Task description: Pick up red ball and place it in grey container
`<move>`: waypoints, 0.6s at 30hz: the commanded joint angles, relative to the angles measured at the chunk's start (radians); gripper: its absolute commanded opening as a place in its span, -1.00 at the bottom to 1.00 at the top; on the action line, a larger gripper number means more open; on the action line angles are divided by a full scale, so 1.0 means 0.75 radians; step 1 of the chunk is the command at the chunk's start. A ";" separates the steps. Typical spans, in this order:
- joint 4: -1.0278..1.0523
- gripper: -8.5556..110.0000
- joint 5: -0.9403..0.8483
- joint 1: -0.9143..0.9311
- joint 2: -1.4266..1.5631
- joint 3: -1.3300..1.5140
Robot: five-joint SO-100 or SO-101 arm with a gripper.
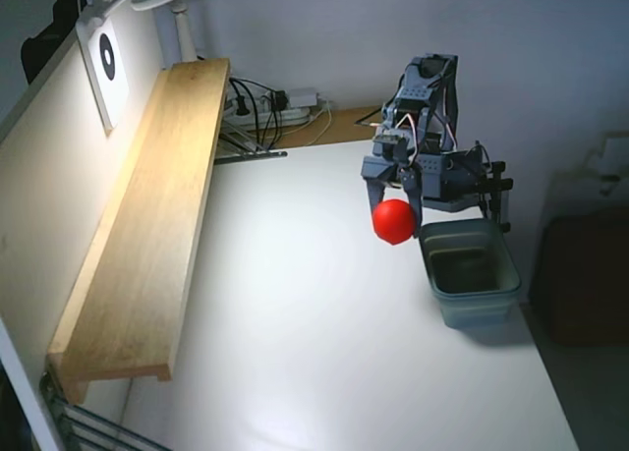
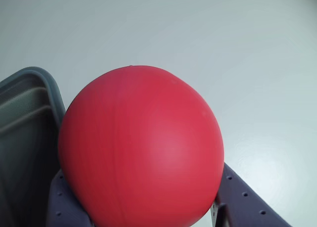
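The red ball (image 1: 394,221) hangs above the white table, held between the fingers of my gripper (image 1: 395,213), which is shut on it. It is just left of the grey container (image 1: 472,272), a rectangular tub standing near the table's right edge in the fixed view. In the wrist view the red ball (image 2: 141,148) fills the middle of the picture, with a purple-grey finger (image 2: 242,202) under its lower right side and the grey container's rim (image 2: 42,81) at the left edge. The tub looks empty inside.
A long wooden shelf board (image 1: 147,215) runs along the left side of the table. Cables and a power strip (image 1: 270,107) lie at the back. The white tabletop (image 1: 295,313) spreads out in front, and its right edge runs close beside the tub.
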 commanded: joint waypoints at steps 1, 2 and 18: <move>0.034 -0.47 0.004 -0.011 0.067 -0.089; 0.035 -0.47 0.004 -0.011 0.067 -0.090; 0.035 -0.47 0.004 -0.476 0.067 -0.089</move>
